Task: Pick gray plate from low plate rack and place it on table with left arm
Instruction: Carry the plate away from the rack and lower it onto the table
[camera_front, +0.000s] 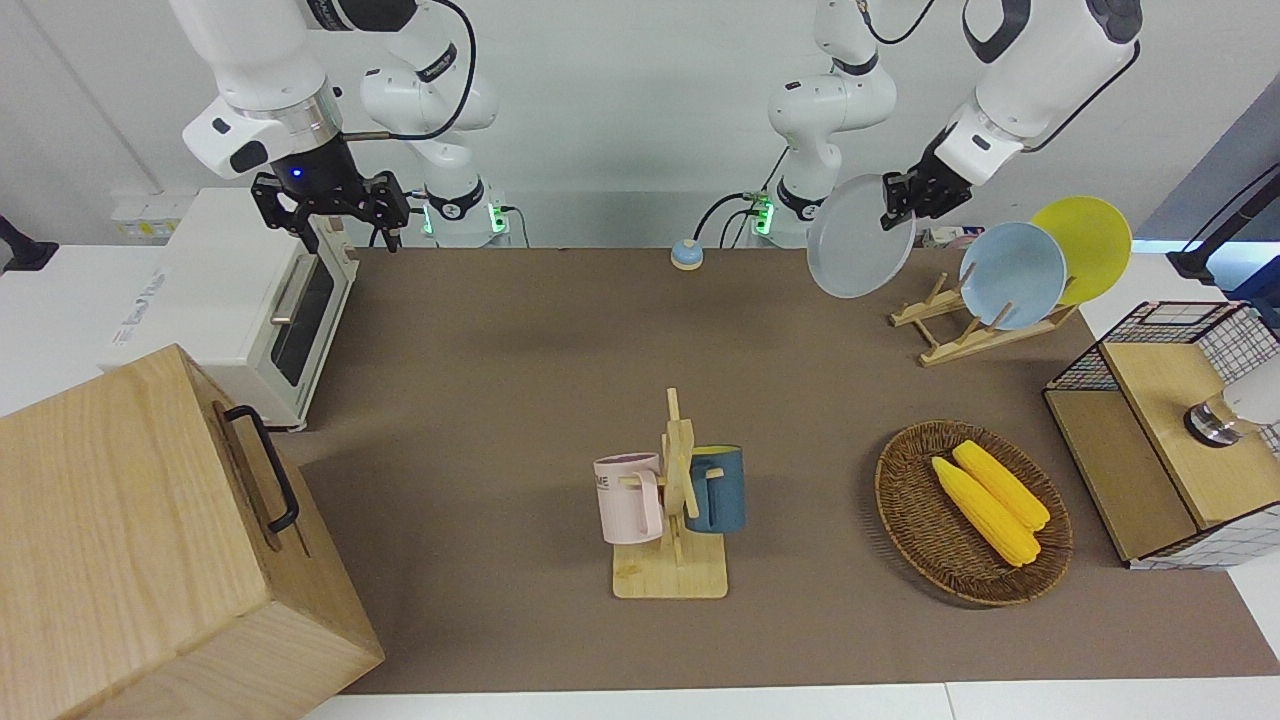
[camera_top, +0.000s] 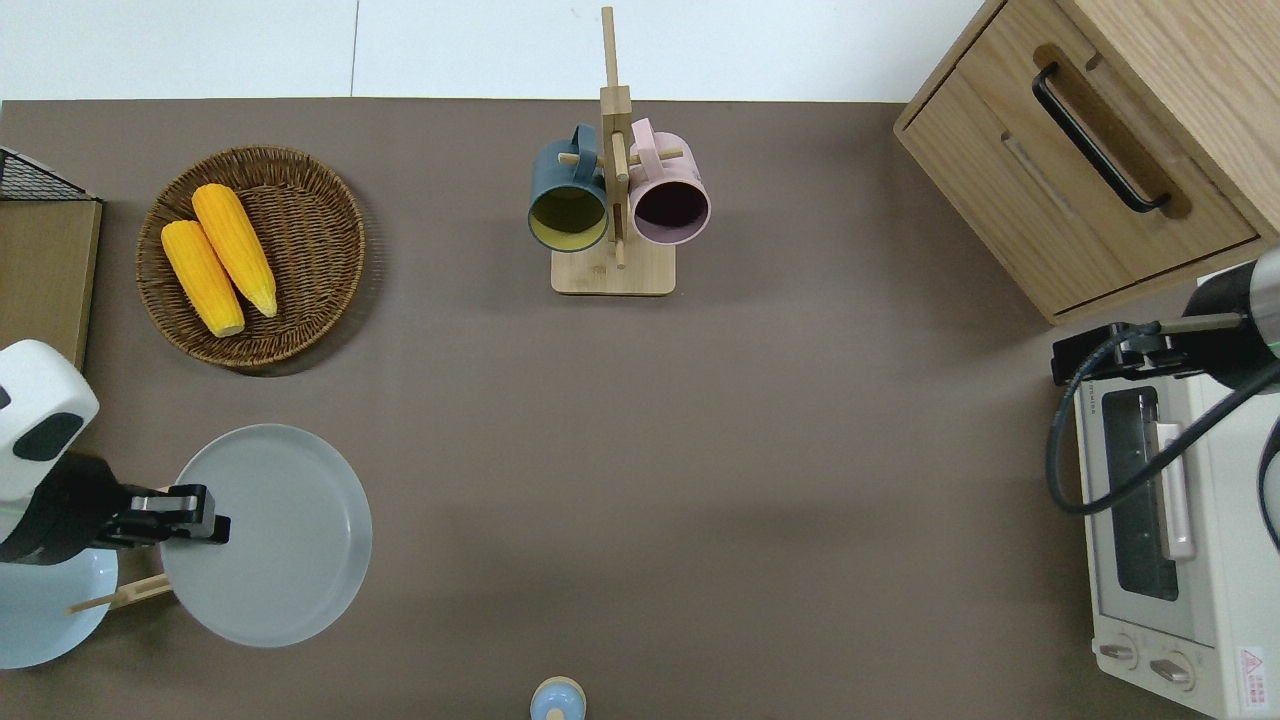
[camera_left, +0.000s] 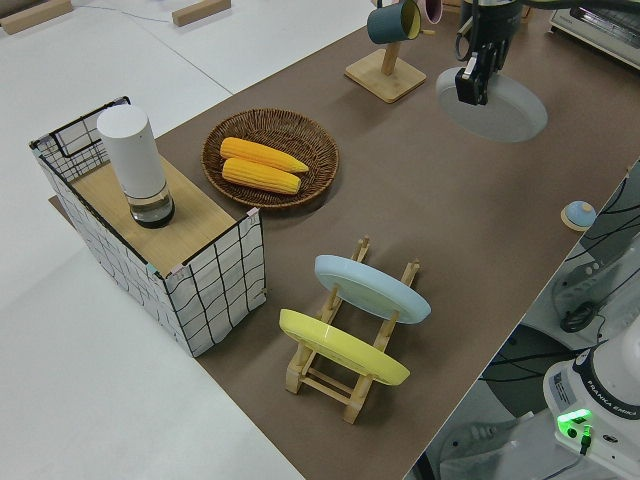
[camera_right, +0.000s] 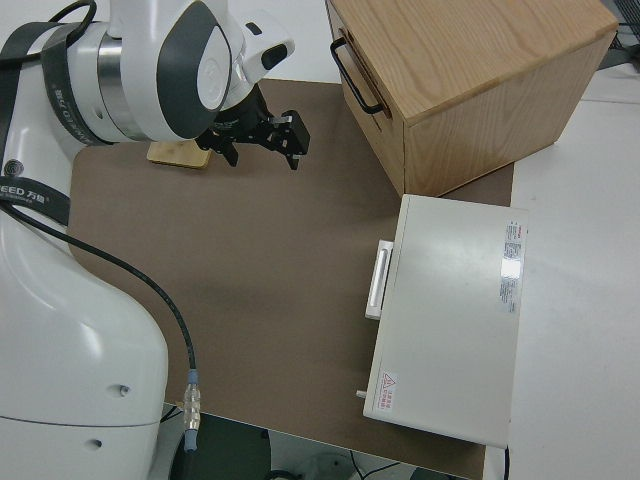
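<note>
My left gripper (camera_top: 205, 528) is shut on the rim of the gray plate (camera_top: 270, 540) and holds it in the air, tilted but still steep. It is over bare table (camera_top: 700, 450) just beside the low plate rack (camera_front: 960, 328), toward the table's middle. The plate also shows in the front view (camera_front: 855, 240) and the left side view (camera_left: 500, 108). The rack (camera_left: 345, 378) still holds a light blue plate (camera_front: 1012, 275) and a yellow plate (camera_front: 1088, 245). My right arm is parked, its gripper (camera_front: 345, 225) open.
A wicker basket (camera_top: 335, 260) with two corn cobs lies farther from the robots than the rack. A mug stand (camera_top: 612, 275) with two mugs stands at mid-table. A wooden drawer cabinet (camera_top: 1080, 150) and a toaster oven (camera_top: 1170, 540) fill the right arm's end. A small blue knob (camera_top: 557, 700) sits near the robots.
</note>
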